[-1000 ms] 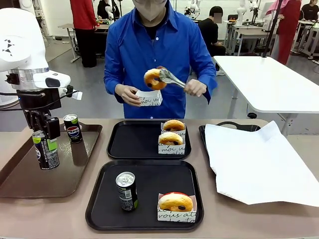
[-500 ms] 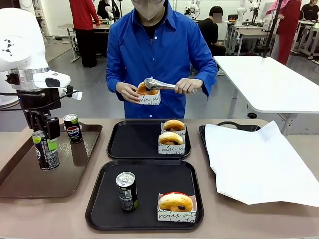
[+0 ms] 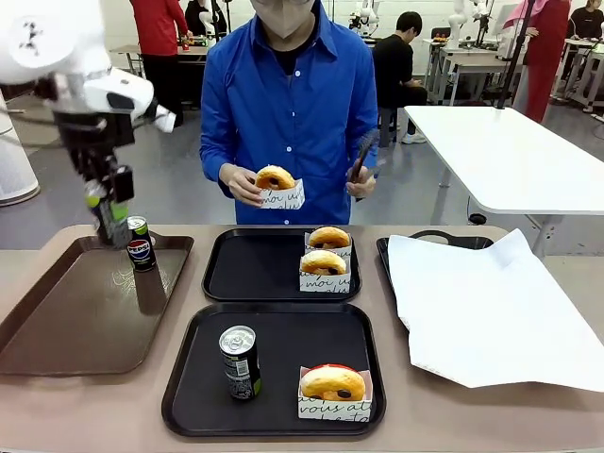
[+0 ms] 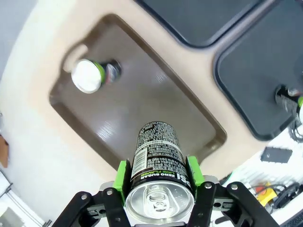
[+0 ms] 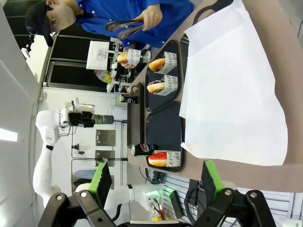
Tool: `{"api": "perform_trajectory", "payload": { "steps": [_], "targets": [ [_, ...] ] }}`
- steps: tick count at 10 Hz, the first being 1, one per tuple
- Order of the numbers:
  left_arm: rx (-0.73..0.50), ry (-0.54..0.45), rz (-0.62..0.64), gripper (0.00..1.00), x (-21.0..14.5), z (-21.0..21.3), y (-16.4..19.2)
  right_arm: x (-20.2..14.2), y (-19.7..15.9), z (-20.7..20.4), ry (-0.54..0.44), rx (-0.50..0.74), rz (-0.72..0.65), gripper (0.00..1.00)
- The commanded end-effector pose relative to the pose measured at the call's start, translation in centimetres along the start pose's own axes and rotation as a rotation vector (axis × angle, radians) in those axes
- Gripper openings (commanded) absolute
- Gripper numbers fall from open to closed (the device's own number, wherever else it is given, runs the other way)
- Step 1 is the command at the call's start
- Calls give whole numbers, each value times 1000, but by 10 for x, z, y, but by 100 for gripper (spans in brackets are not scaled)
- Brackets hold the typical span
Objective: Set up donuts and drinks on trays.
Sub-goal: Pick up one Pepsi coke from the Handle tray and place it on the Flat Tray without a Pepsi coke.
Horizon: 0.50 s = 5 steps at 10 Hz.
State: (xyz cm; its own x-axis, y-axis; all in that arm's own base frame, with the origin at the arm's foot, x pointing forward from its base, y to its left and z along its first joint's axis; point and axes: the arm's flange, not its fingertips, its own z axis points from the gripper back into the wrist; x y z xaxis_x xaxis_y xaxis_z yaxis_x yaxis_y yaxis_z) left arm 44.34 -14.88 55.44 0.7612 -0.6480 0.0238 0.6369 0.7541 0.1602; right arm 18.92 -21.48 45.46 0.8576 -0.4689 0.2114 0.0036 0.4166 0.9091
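My left gripper [image 3: 111,209] is shut on a black can [image 4: 156,151] and holds it in the air above the back of the brown tray [image 3: 66,321]. A second can [image 3: 141,243] stands on that tray. The near black tray [image 3: 274,326] carries a can [image 3: 240,361] and a sleeved donut [image 3: 332,384]. On the far black tray [image 3: 250,269] sit two sleeved donuts [image 3: 324,262]. The person holds another sleeved donut [image 3: 276,182] in one hand and tongs [image 3: 361,159] in the other. My right gripper [image 5: 156,184] is open with nothing between its fingers.
A tray under a large white paper sheet [image 3: 491,302] takes up the right side of the table. Bare tabletop [image 3: 85,415] runs along the front edge. The person stands close behind the far black tray.
My left gripper has lifted its can off the brown tray, up and toward the back. The person has set the donut into its sleeve and lowered the tongs.
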Motion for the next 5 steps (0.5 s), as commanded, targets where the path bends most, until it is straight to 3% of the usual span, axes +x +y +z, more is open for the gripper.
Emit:
{"api": "perform_trajectory", "payload": {
  "steps": [1, 5],
  "targets": [
    [4, -24, 29, 58, 40, 0, 19, 3, 0, 1, -11, 29, 14, 100],
    [-65, -53, 2, 58, 33, -7, 21, 3, 0, 1, -11, 29, 14, 100]
  ]
}}
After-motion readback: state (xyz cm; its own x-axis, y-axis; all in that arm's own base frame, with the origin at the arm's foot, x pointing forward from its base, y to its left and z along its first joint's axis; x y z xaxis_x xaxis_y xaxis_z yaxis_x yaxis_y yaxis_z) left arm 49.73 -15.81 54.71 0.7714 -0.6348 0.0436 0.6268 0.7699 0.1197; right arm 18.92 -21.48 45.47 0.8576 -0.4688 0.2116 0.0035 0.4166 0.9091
